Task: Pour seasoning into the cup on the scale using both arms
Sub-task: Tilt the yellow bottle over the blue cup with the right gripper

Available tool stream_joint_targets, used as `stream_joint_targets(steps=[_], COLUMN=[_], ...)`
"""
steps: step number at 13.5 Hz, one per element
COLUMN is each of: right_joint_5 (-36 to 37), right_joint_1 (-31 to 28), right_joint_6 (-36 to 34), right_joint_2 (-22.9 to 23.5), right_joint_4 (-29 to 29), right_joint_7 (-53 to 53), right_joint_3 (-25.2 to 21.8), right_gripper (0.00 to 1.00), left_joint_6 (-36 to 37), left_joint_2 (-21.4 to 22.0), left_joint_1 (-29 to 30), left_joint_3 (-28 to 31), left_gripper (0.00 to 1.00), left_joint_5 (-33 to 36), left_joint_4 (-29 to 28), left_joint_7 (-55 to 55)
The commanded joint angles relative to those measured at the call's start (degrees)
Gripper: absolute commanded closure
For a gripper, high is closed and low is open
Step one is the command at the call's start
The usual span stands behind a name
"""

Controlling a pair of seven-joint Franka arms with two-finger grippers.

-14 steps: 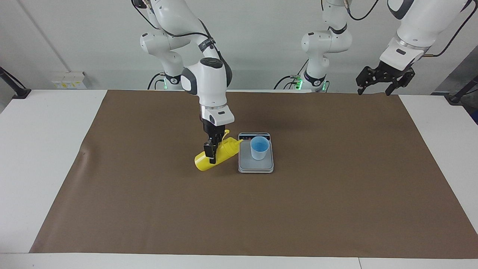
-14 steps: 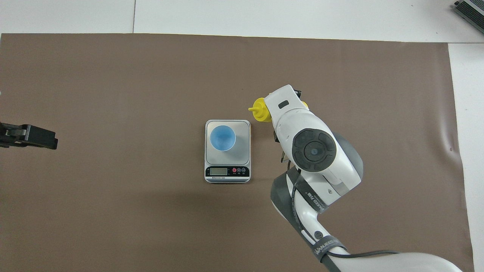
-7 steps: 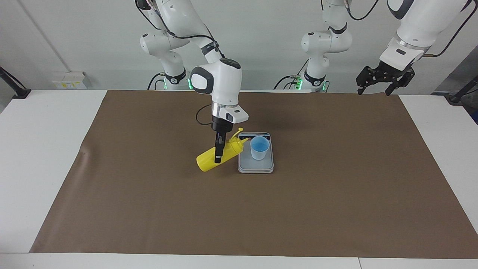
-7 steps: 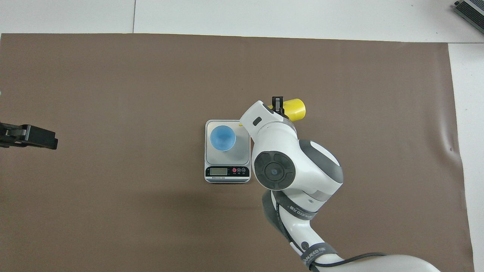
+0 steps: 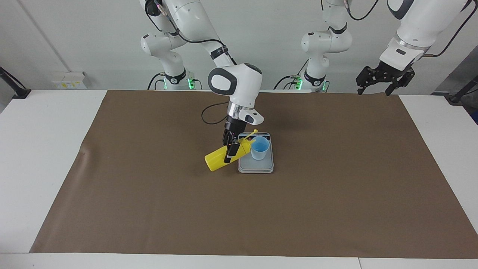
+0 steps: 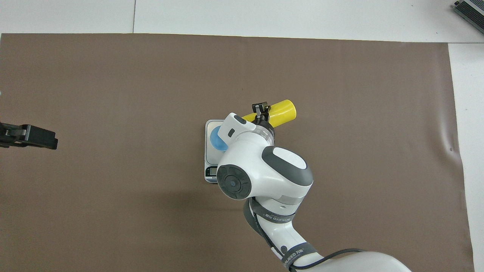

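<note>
Right gripper (image 5: 230, 150) pinches the seasoning bottle (image 5: 224, 156) mid-body, raised beside the scale (image 5: 256, 167); its long axis slopes, nozzle toward the cup (image 5: 259, 148), seemingly at the rim. Pouring is in hand; next comes more tip. Left gripper (image 5: 384, 79) waits spread.

1. A big brown paper sheet (image 5: 298, 209) covers most of the white table (image 5: 37, 149).
2. The sheet has a small wrinkle (image 5: 84, 153) near its right edge.
3. A white socket box (image 5: 68, 80) with yellow labels sits at the wall.
4. A grey device corner (image 6: 470, 9) shows at the table's edge.
</note>
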State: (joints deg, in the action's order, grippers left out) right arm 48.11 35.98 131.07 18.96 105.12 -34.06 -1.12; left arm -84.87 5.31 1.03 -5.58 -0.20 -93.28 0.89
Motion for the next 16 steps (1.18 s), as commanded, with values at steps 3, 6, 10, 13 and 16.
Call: stream_joint_targets(steps=[3,6,10,13,16], right_joint_5=[5.15,8.22,8.58,9.28,9.28], right_joint_1=[1.37,2.07,3.92,4.10,4.19], right_joint_6=[-6.43,-9.94,-12.14,-14.78,-15.57], right_joint_2=[1.69,1.69,1.69,2.22,2.57], right_joint_4=[-3.52,-3.52,-3.69,-4.92,-5.19], right_joint_7=[1.19,1.10,1.01,1.01,1.01], right_joint_3=[-0.11,-0.02,-0.10,-0.02,-0.02], right_gripper=[0.99,0.99,0.99,0.98,0.98], left_joint_6=[0.50,0.50,0.50,0.50,0.50], left_joint_2=[0.67,0.76,0.76,0.76,0.67], left_joint_1=[-0.07,-0.07,-0.07,-0.07,-0.07], left_joint_3=[0.04,0.04,0.04,0.04,0.04], left_gripper=[0.00,0.00,0.00,0.00,0.00], left_joint_5=[1.17,1.17,1.17,1.17,1.17], left_joint_4=[-0.68,-0.68,-0.68,-0.68,-0.68], left_joint_7=[-0.27,-0.27,-0.27,-0.27,-0.27])
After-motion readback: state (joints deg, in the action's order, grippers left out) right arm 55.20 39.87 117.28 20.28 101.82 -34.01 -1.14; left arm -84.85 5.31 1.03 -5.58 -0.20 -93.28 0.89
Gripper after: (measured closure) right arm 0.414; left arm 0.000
